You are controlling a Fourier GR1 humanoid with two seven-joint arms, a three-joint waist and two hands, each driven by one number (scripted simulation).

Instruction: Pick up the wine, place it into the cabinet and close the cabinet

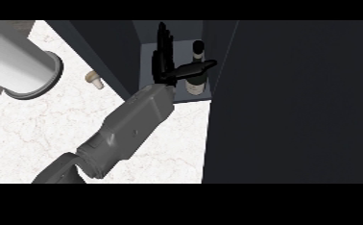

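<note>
One open hand [166, 58], holding nothing, stands beside the wine [197, 70] inside the cabinet [284, 99] on the marble counter [42, 123].

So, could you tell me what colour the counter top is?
White marble with faint veining, seen in the head view.

You find no readable text anywhere in this view. The wine bottle [197, 70] standing inside the cabinet [220, 51] carries a pale label on its lower body, but no letters, brand or numbers can be made out on it. The cabinet's dark panels bear no signs or markings. The grey cylindrical object [28, 68] on the counter [42, 123] at upper left shows no print, and the small pale item [93, 79] beside it is unmarked. The grey forearm has no legible lettering or numbers on its casing.
</note>
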